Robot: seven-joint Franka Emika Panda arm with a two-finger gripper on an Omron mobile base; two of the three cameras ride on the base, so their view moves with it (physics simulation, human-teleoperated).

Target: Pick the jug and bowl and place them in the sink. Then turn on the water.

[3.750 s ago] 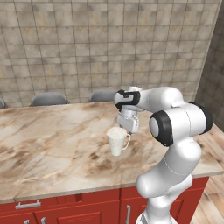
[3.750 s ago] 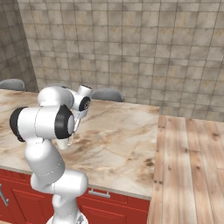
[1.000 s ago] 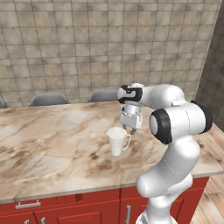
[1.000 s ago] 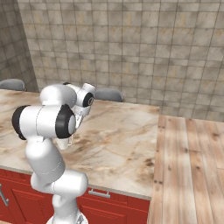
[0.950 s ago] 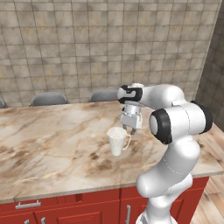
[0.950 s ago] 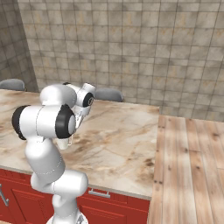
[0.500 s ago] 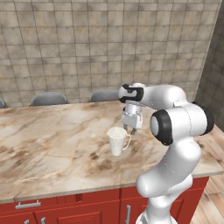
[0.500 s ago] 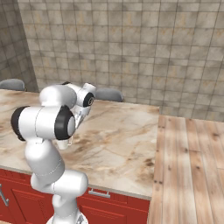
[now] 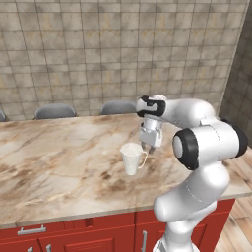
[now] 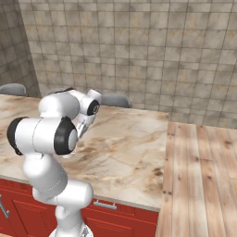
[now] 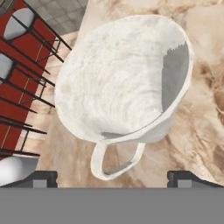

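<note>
- The gripper [image 9: 148,146] hangs pointing downward just above and behind the handle side of the jug [image 9: 132,158], its jaws spread wide with nothing between them.
- In the hand view the two dark fingertips [image 11: 43,178] stand far apart, flanking the jug's looped handle [image 11: 114,161] without touching it.
- The white arm [image 9: 189,114] reaches out from its shoulder over the counter, elbow bent, the wrist turned down at the dark joint.
- The jug [image 11: 127,83] is a matte white tapered pitcher, wide at the mouth, upright on the counter, handle toward the gripper.
- The counter [image 9: 59,157] is glossy beige marble with brown veining, over red cabinet fronts [image 9: 83,236].
- A pale wood plank surface [image 10: 199,176] adjoins the marble.
- Grey rounded chair backs [image 9: 55,110] stand behind the counter before a stone-tiled wall [image 9: 98,49].
</note>
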